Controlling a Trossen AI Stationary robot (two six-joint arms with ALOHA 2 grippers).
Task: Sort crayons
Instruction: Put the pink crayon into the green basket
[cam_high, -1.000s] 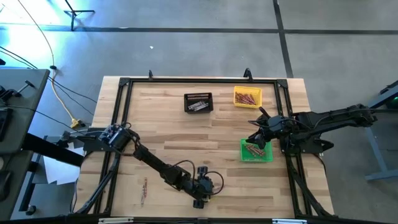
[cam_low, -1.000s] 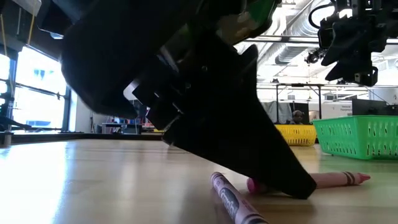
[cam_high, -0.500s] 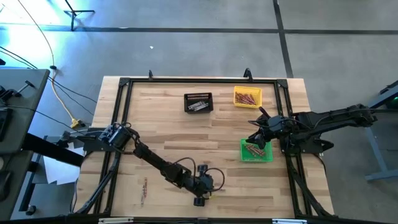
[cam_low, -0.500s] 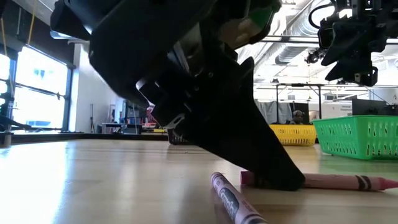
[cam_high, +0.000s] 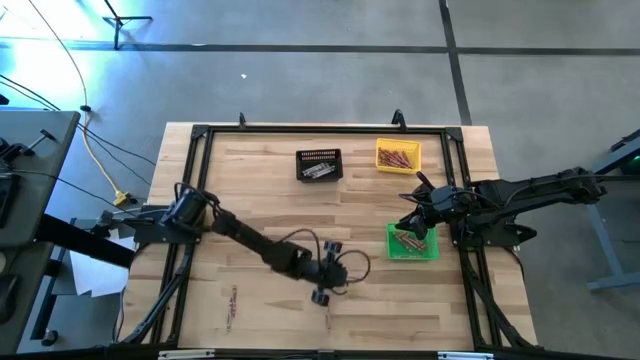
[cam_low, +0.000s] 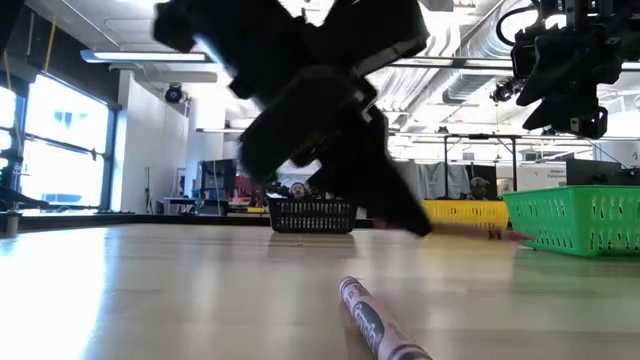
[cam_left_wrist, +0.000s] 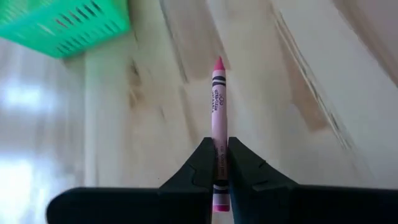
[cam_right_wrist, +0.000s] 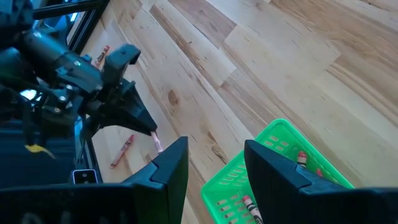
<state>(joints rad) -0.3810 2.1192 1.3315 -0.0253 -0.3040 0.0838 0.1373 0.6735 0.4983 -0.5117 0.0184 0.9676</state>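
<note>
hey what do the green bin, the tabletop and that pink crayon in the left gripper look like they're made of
Green bin: probably moulded plastic; its walls are a slotted lattice. Tabletop: wood, light planks with visible grain and seams, smooth finish. Pink crayon, pinched in the left gripper: likely wax in a printed paper wrapper, its bare tip showing.

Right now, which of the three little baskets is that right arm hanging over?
The green basket, nearest the table's right edge. The right tool hangs open over it; the yellow basket and black basket sit farther back.

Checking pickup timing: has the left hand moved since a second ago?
Yes. In the high view the left hand, shut on a pink crayon, has shifted up the picture, nearer the black bin.
</note>
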